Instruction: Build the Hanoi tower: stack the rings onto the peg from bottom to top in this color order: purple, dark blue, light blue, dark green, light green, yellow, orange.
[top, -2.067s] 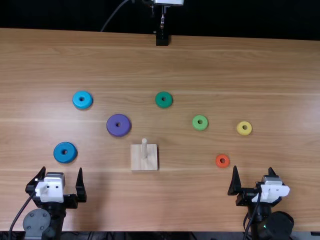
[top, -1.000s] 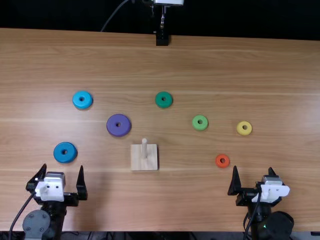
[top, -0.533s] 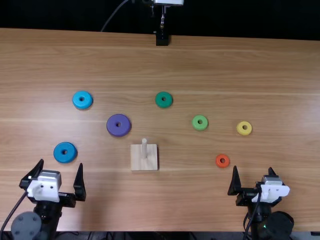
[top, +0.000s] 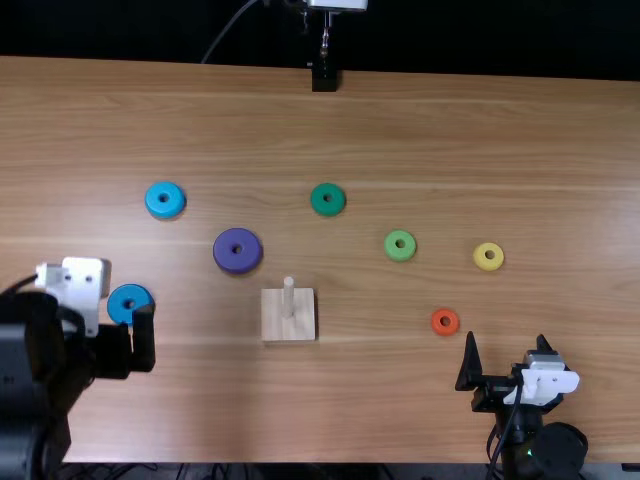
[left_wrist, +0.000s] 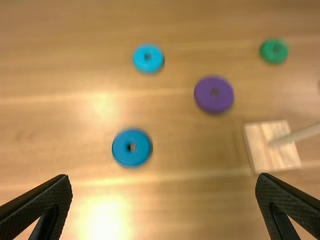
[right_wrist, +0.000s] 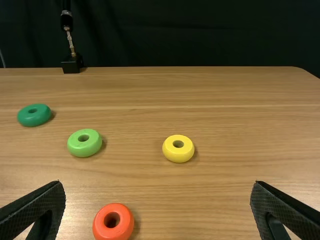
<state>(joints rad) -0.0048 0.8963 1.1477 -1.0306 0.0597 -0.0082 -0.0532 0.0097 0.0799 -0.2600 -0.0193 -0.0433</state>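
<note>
Judging that the purple ring (top: 238, 263) comes first, we hold the left fingers (left_wrist: 42, 202) spread and empty; it lies flat on the counter (top: 400, 400), beyond them and toward the middle, with the dark blue ring (left_wrist: 131, 158) nearer.

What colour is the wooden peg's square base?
Pale beige wood; the peg's square base shows best in the top view.
</note>
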